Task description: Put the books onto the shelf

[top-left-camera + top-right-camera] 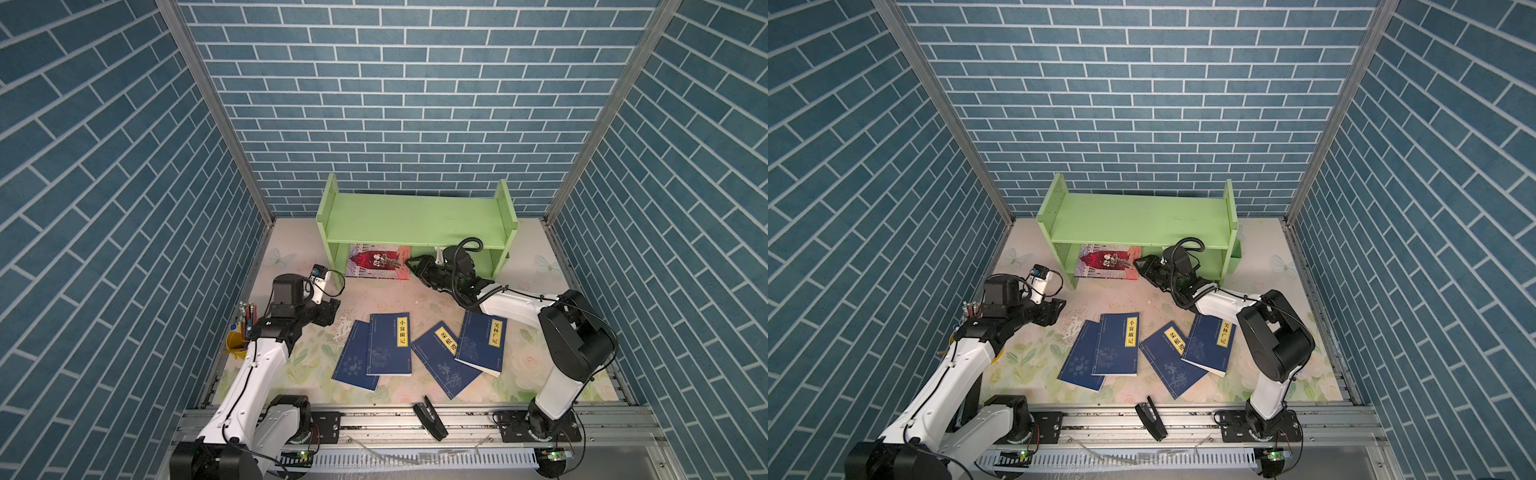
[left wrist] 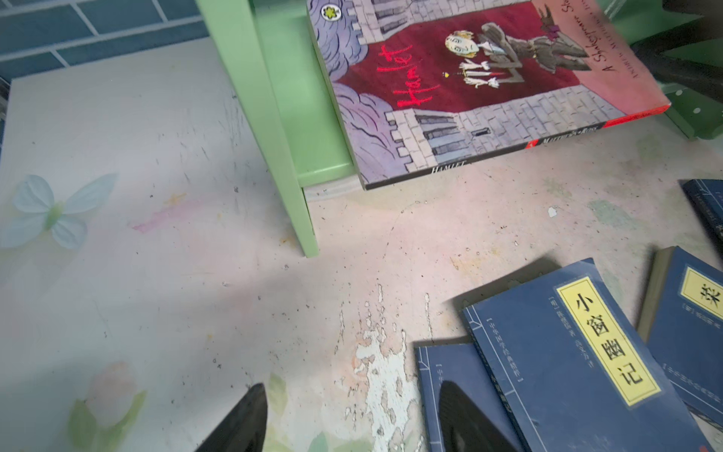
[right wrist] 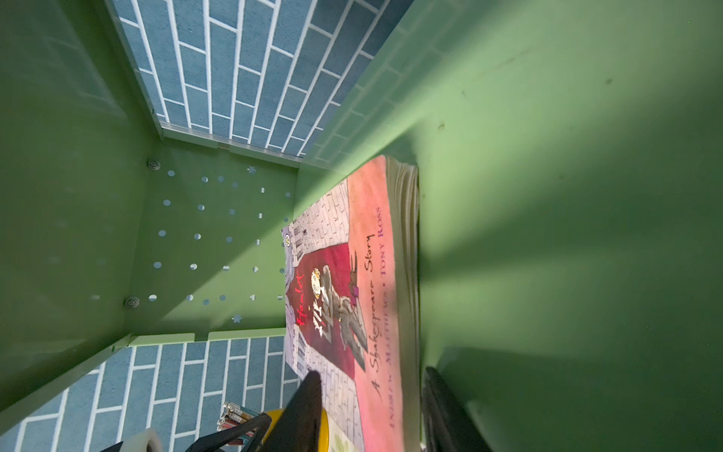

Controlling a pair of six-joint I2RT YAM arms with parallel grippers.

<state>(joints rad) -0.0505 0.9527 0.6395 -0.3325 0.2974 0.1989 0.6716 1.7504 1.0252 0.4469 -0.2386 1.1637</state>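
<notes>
Books number five here: four blue ones lie flat in a loose fan on your table [image 1: 374, 297] toward its front, and the red book [image 1: 376, 262] is at the green shelf [image 1: 415, 216], partly on the lower board under the top board, with its near part sticking out of the front. In both top views you can see the leftmost blue book [image 1: 353, 361] partly covered by the second blue book [image 1: 388, 343], and the fourth blue book [image 1: 482, 340] lying over a corner of the third blue book [image 1: 444, 363]. Your right gripper [image 1: 409, 266] reaches in low at the red book's right end. In the right wrist view its fingers [image 3: 309, 407] sit on either side of that end, one over the cover and one by the page edges, but you cannot tell whether they press the book or only straddle it. Your left gripper [image 2: 352, 426] hangs above the table just left of the blue books, jaws spread wide, one fingertip over the leftmost blue book. A yellow cup [image 1: 235, 340] of pens stands beside your left arm.
</notes>
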